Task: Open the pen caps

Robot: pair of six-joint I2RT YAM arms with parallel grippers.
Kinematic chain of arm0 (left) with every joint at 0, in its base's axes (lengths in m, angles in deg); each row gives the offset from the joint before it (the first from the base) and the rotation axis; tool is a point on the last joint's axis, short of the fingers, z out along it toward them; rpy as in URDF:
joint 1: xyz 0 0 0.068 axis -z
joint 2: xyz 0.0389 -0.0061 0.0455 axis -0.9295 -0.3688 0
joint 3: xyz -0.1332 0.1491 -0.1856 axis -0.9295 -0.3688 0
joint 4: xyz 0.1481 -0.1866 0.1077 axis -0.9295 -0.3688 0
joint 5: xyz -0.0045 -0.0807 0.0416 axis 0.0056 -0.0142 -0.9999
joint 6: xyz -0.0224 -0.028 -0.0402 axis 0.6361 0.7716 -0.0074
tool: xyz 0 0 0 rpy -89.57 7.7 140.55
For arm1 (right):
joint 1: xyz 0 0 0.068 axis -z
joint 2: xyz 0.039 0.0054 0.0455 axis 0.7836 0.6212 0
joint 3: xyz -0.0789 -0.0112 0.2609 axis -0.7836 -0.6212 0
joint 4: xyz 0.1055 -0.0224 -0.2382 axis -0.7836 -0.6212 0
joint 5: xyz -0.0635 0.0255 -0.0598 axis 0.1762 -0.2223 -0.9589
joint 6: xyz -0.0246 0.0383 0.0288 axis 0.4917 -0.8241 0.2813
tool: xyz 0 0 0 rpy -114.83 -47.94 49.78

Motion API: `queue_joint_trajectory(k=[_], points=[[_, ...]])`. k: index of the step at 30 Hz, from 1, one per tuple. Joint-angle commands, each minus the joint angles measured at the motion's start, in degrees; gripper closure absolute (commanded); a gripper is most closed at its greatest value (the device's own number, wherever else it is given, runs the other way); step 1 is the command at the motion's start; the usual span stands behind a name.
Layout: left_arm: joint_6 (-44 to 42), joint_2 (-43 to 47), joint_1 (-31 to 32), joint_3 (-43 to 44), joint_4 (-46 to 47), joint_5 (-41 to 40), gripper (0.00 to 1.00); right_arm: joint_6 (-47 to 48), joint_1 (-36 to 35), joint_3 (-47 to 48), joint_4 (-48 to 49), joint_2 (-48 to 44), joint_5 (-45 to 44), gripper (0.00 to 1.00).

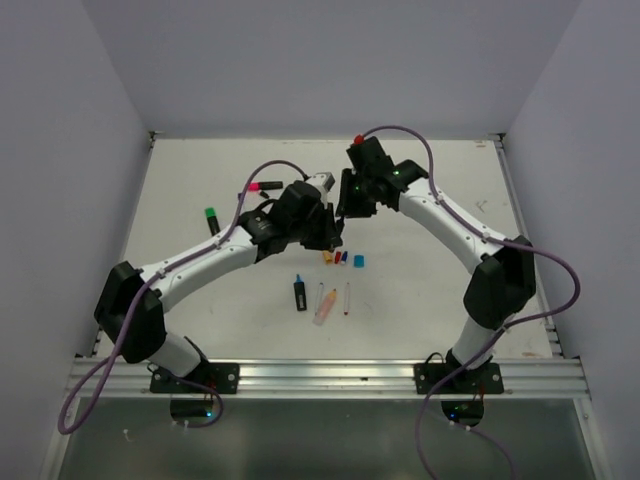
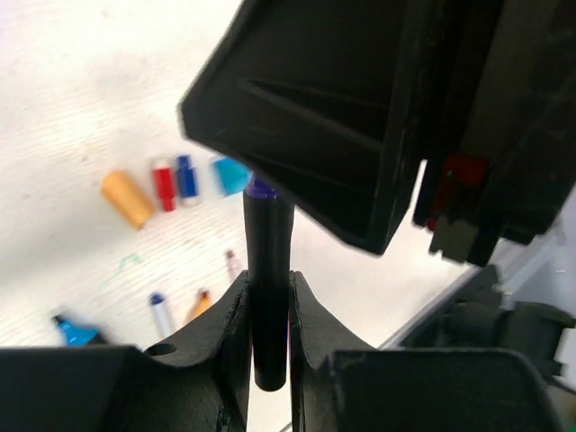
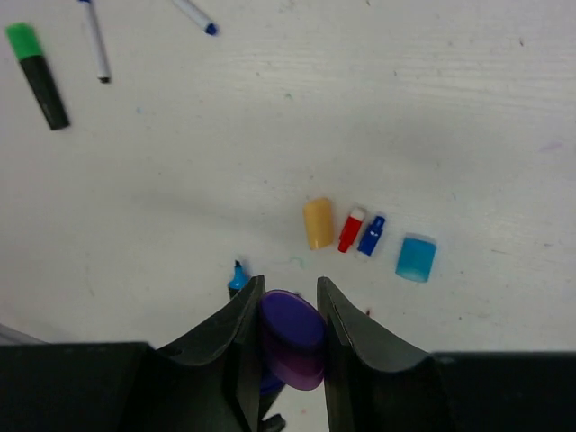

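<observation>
Edges: grey walls [image 1: 60,150] close the tabletop [image 1: 440,290] on the left, right and back; a metal rail [image 1: 330,375] runs along the near side.
Open room: bare surface lies right of the cyan cap [image 1: 359,261] and along the back; a green marker [image 1: 212,220] lies to the left.
Loose caps: orange cap [image 1: 327,257], red cap [image 1: 338,258], blue cap [image 1: 345,257] and the cyan one sit in a row mid-tabletop, just nearer than the claws.
Top view: both claws meet above the centre, jaws hidden.
Left wrist view: left claw [image 2: 268,306] clenched on a black pen barrel [image 2: 267,252].
Right wrist view: right claw [image 3: 290,310] nearly closed, gripping the purple cap [image 3: 292,333] at that barrel's end.
</observation>
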Motion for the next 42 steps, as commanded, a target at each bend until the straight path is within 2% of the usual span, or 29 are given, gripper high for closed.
queue_joint_trajectory(k=[1,5,13,20,25,28,31,35,39,40,42], points=[[-4.71,2.51,0.46,-0.4,-7.73,-11.9,1.0,2.35,0.21,2.61,-11.09,2.36,-8.68,1.0],[-5.16,6.98,-0.24,-6.37,-8.18,-14.8,1.0,3.4,1.44,2.17,-12.75,3.41,-8.69,1.0],[-2.71,14.11,-0.94,-17.98,-11.6,-19.99,1.0,7.27,7.33,-5.21,-12.15,5.25,-6.4,1.0],[0.11,17.01,-1.12,-28.0,-5.9,-15.43,1.0,8.85,8.3,-8.02,-10.13,8.6,-3.68,1.0],[0.55,18.07,-1.38,-31.26,-3.7,-14.02,0.99,9.12,8.3,-10.04,-8.37,10.44,-1.48,0.94],[1.08,17.9,-1.47,-33.1,-1.59,-12.01,0.95,9.12,8.3,-11.71,-6.88,11.41,-1.48,0.93],[1.17,17.11,-1.65,-35.03,1.05,-9.98,0.85,9.12,8.3,-12.77,-6.0,12.38,-0.25,0.91],[2.04,16.4,-1.91,-36.88,2.37,-8.57,0.82,9.38,8.3,-13.39,-5.47,13.52,0.37,0.88],[2.75,16.32,-2.17,-37.24,2.72,-8.39,0.75,9.03,8.3,-14.18,-4.5,13.61,1.07,0.8],[2.66,16.23,-2.26,-37.5,2.98,-7.96,0.73,9.03,8.3,-14.27,-4.33,13.78,1.07,0.76],[2.92,16.05,-2.44,-38.55,4.03,-7.6,0.72,9.12,8.3,-14.27,-4.32,13.96,0.9,0.73]])
